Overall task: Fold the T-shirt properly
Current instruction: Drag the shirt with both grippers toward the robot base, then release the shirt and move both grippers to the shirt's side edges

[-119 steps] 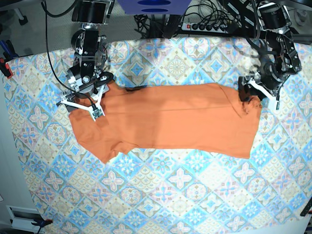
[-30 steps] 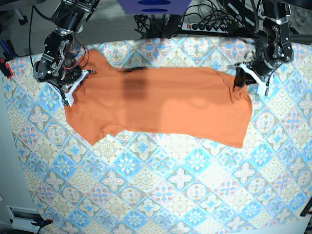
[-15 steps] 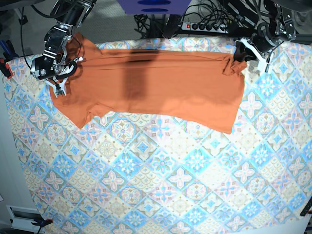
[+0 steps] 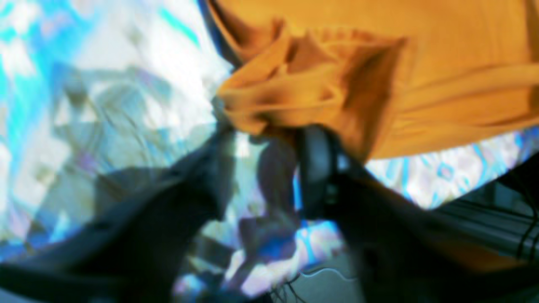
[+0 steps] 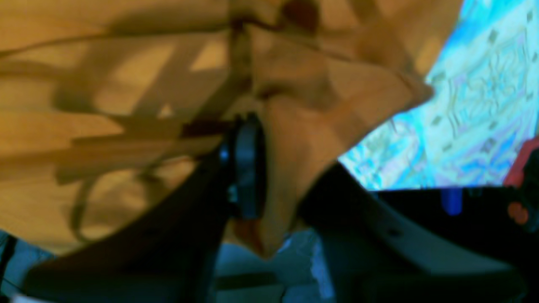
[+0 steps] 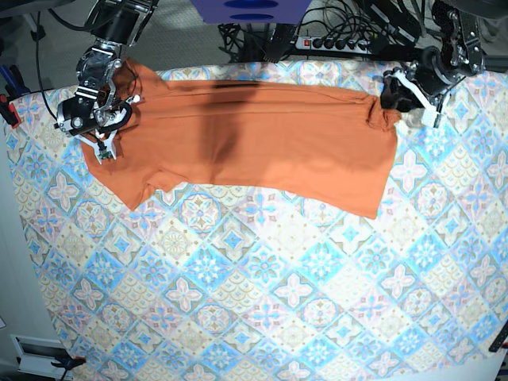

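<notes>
The T-shirt [image 6: 254,139] lies spread across the tiled cloth [image 6: 278,302]. The left gripper [image 6: 397,91] stands parted at one end. The right gripper [image 6: 103,131], its spread unclear, has fabric between its fingers.

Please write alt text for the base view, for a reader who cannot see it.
An orange T-shirt lies spread sideways across the far half of a tile-patterned cloth. One robot hand sits at each end of it: the right hand by a sleeve, the left hand at the bunched hem corner.
</notes>
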You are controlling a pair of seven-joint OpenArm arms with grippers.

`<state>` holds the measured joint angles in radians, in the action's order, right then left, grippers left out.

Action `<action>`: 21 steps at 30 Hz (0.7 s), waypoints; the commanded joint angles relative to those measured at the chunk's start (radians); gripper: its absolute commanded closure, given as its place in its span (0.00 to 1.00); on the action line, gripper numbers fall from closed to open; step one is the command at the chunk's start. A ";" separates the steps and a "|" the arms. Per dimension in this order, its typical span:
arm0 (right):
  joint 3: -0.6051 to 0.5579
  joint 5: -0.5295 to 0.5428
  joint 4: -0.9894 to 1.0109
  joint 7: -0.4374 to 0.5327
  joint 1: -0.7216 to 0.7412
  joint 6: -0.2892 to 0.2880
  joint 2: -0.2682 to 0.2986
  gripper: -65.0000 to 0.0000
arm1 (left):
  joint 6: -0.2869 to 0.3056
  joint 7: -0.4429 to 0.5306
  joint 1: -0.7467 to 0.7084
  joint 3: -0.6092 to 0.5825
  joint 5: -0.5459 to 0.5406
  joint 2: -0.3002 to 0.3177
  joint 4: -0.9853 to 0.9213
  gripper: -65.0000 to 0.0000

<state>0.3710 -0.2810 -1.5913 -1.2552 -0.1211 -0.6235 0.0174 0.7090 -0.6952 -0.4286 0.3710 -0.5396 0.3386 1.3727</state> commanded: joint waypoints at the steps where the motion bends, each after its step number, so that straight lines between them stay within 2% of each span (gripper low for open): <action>1: 0.000 -0.007 -0.024 -0.001 0.011 0.007 0.011 0.75 | -0.011 -0.024 0.000 0.021 0.009 0.017 0.009 0.51; 3: -0.004 -0.007 -0.024 -0.001 0.013 0.007 0.011 0.70 | -0.011 -0.051 0.009 0.039 0.011 0.017 0.010 0.48; 9: 0.004 -0.008 -0.039 0.001 0.011 0.007 0.011 0.58 | -0.011 -0.065 0.010 0.039 0.011 0.021 0.015 0.47; 14: 0.006 -0.008 -0.156 0.001 0.011 0.007 0.009 0.56 | -0.011 -0.057 0.006 0.049 0.003 0.063 0.015 0.47; 18: 0.006 -0.008 -0.231 0.001 0.018 0.007 0.009 0.56 | -0.011 -0.057 0.014 0.178 0.003 0.058 0.015 0.47; 21: 0.006 -0.008 -0.234 -0.002 0.050 0.007 0.008 0.56 | -0.011 -0.062 0.032 0.196 0.009 0.063 0.049 0.47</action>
<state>0.3759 -0.2882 -1.8072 -1.2671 -0.0879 -0.6167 0.0174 0.6857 -0.7773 -0.4088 0.5655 -0.5034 0.3889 1.3941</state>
